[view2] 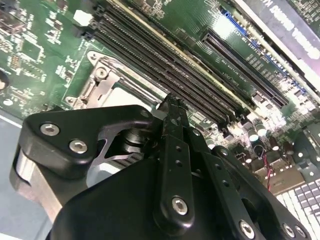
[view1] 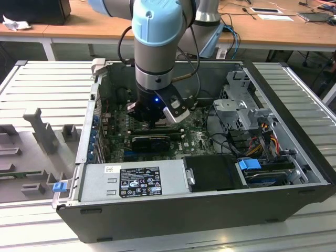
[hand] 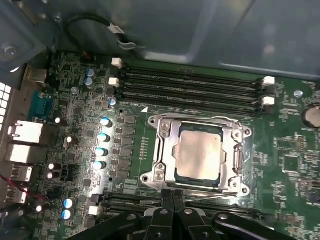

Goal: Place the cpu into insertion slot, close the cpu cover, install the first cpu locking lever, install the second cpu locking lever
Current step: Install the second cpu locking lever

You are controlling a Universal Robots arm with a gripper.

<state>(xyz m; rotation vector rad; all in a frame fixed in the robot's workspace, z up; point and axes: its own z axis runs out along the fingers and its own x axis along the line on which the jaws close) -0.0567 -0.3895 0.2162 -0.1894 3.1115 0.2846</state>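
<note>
Insertion slot point(hand: 200, 155) partly cut off behind the gripper point(hand: 172, 197) in the first wrist view. Cpu point(hand: 199, 154) lies flat in it, silver top up, cpu cover point(hand: 235, 150) down around it. Fingers point(hand: 165, 200) pressed together, grasping nothing, at the slot's edge. Green motherboard point(hand: 290, 150) inside the open computer case point(view1: 294, 100) on a ribbed grey tabletop point(view1: 47, 89).

In the second wrist view the tool point(view2: 172, 107) hides most of the cpu point(view2: 131, 95).
</note>
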